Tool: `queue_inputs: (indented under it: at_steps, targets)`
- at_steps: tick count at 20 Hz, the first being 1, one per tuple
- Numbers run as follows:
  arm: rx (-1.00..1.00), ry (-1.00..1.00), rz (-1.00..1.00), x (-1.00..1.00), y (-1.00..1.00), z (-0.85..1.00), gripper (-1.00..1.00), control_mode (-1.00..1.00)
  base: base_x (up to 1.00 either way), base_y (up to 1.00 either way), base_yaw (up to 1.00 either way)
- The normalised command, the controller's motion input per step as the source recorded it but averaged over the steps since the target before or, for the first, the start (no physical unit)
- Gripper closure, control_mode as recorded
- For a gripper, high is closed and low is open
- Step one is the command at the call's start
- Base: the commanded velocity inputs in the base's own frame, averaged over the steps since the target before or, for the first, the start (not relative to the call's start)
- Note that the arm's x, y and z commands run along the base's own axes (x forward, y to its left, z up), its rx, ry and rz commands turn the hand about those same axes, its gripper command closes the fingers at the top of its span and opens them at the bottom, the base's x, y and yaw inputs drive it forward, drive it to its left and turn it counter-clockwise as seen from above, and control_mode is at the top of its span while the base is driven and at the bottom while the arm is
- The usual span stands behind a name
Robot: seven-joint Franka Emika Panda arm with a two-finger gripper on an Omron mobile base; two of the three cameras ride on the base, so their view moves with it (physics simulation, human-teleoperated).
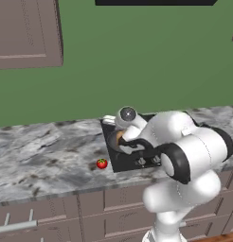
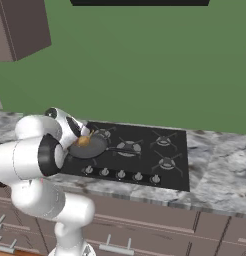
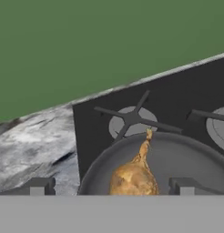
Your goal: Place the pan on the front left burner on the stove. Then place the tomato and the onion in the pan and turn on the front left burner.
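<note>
a: where does everything sit?

b: the round, shallow dark grey frying pan [image 2: 89, 146] sits on the front left burner of the flat black cooktop [image 2: 165, 172], its long handle pointing toward three o'clock in the right base view. the yellow-brown onion with a thin stalk tip [image 3: 133, 178] lies inside the pan, stalk toward twelve o'clock in the hand view. the small bright red tomato with a green top [image 1: 102, 163] sits on the grey marbled counter [image 1: 38, 156], just off the stove's front left corner, at about eight o'clock from the pan in the left base view.

a: and the gripper?

b: the two-finger gripper [image 3: 111, 187] hangs right over the onion with its tips spread wide, one on each side of the bulb, gripping nothing. the onion looks to be resting on the pan floor, not pinched.

a: so the tomato is next. how will it handle?

b: my guess is light, smooth and round, so it may roll or squirt out of a lopsided pinch. i'd close across its widest middle, from straight above, with gentle pressure since the skin could bruise.

a: any risk?

b: nudging it along the counter before the fingers close. the row of small silver knobs [image 2: 121, 174] along the front edge waits for last.
</note>
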Motion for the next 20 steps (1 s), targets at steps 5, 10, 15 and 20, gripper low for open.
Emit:
queue_inputs:
  at_steps: [5,10,15,20]
  targets:
    - [0.01,0.00,0.00,-0.50,0.10,0.86,-1.00,-1.00,0.00,0.00,0.00]
    - [0.00,0.01,0.00,-0.43,0.22,0.70,-1.00,-1.00,0.00,0.00,0.00]
    - [0.00,0.09,0.01,-0.44,0.30,0.37,-1.00,-1.00,0.00,0.00,0.00]
    - [0.00,0.10,0.03,-0.56,0.25,0.07,-1.00,-1.00,0.00,0.00,0.00]
